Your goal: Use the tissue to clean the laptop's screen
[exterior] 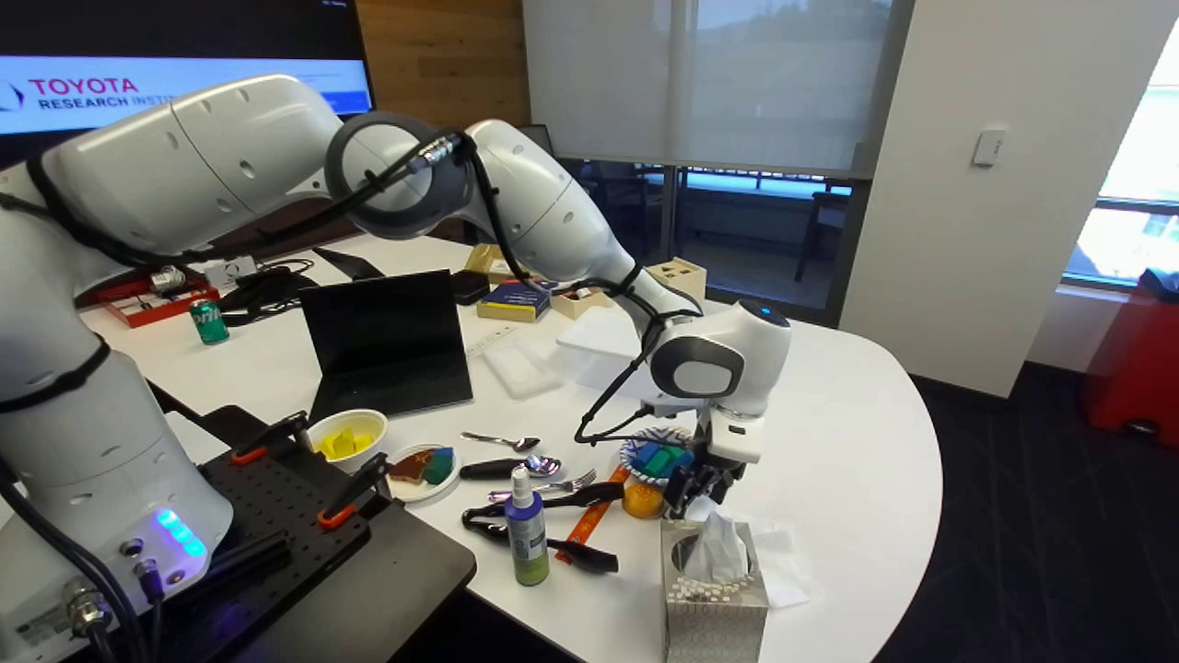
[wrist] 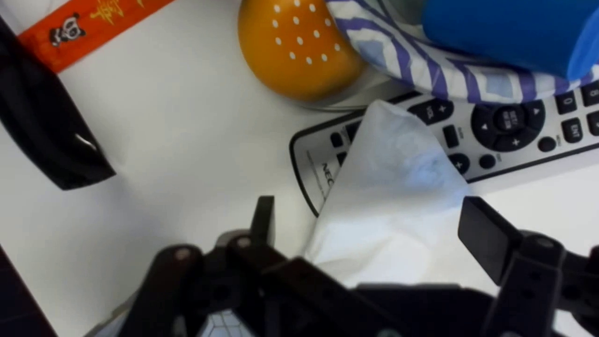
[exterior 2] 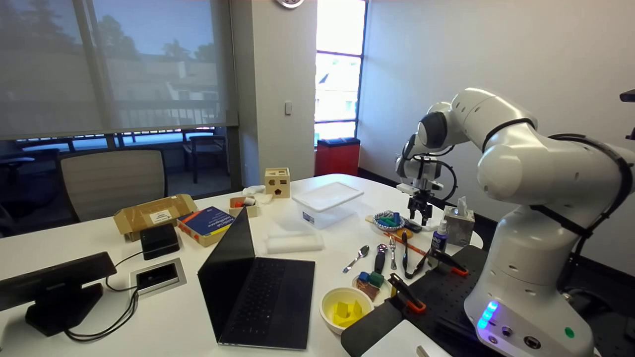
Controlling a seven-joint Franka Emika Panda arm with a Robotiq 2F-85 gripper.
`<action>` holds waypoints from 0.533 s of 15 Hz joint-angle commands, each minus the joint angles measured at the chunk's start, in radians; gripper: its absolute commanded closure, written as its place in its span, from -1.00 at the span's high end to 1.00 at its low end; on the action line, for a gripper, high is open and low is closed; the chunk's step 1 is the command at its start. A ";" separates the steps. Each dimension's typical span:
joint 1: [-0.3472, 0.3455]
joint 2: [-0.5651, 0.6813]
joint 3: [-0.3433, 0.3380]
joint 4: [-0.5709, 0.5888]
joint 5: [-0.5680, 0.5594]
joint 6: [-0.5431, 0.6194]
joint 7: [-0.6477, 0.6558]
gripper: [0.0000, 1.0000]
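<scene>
Operator: State of the gripper?

Technician: Fingers spread apart in the wrist view. The tissue shows between them; whether either finger touches it cannot be determined.

Operator: Position of the tissue?

Technician: Its pointed end lies across the remote control. A patterned bowl overlaps the opposite edge of the same remote control.

Operator: Position of the laptop?

Technician: On the table, well apart from the gripper in both exterior views. The lid is raised and the screen is dark. A white bowl with yellow pieces stands near the keyboard.

Operator: Items near the gripper?

Technician: The tissue box stands upright, with another tissue protruding from its top opening. In an exterior view, the spray bottle stands upright near the box, and black tongs lie just beside the bottle.
</scene>
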 commanded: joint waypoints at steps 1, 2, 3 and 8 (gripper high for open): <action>-0.009 0.025 -0.006 0.056 -0.054 -0.072 0.054 0.45; -0.010 0.031 -0.004 0.063 -0.063 -0.079 0.058 0.31; -0.009 0.037 0.001 0.067 -0.066 -0.083 0.057 0.12; -0.004 0.068 0.014 0.092 -0.072 -0.079 0.057 -0.65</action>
